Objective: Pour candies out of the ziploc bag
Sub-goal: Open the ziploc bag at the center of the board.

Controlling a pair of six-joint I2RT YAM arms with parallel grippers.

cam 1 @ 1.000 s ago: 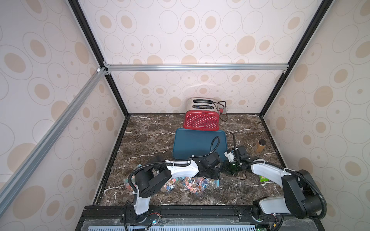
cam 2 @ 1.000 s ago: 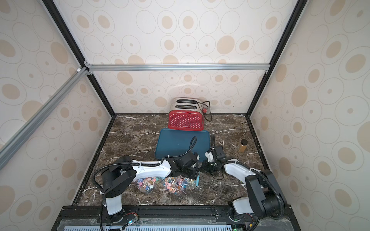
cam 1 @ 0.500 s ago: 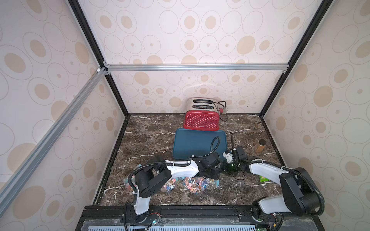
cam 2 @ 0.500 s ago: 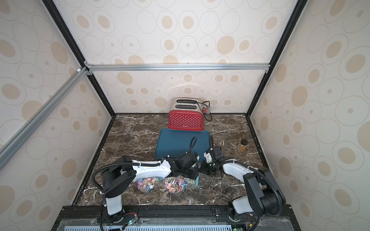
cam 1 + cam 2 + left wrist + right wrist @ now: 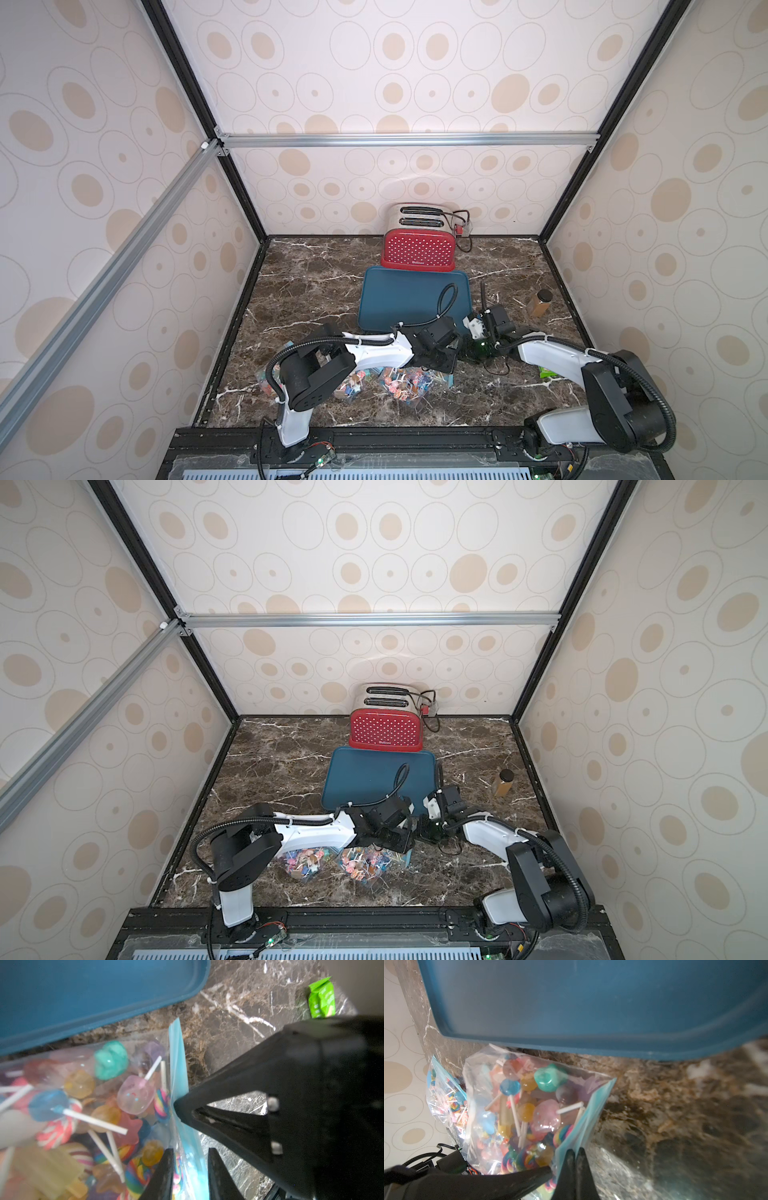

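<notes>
- The right jaws are pinched shut on the blue zip strip of the ziploc bag.
- The left jaws stand a little apart just beside them. One finger is on each side of the same strip, which passes through the gap unclamped.
- The bag lies on the dark marble tabletop, just beside the near rim of the blue tray. Its zip edge faces the robot's right.
- The candies are all inside the bag: teal, pink, blue and yellow lollipop heads on thin white sticks, packed against the clear film.
- A second clear bag of sweets lies right next to it, on the robot's left, partly under the left arm.
- Further out, a green packet lies on the tabletop by the right arm.
- A red dotted toaster stands behind the tray at the back wall, and a small amber jar stands off to the right.
</notes>
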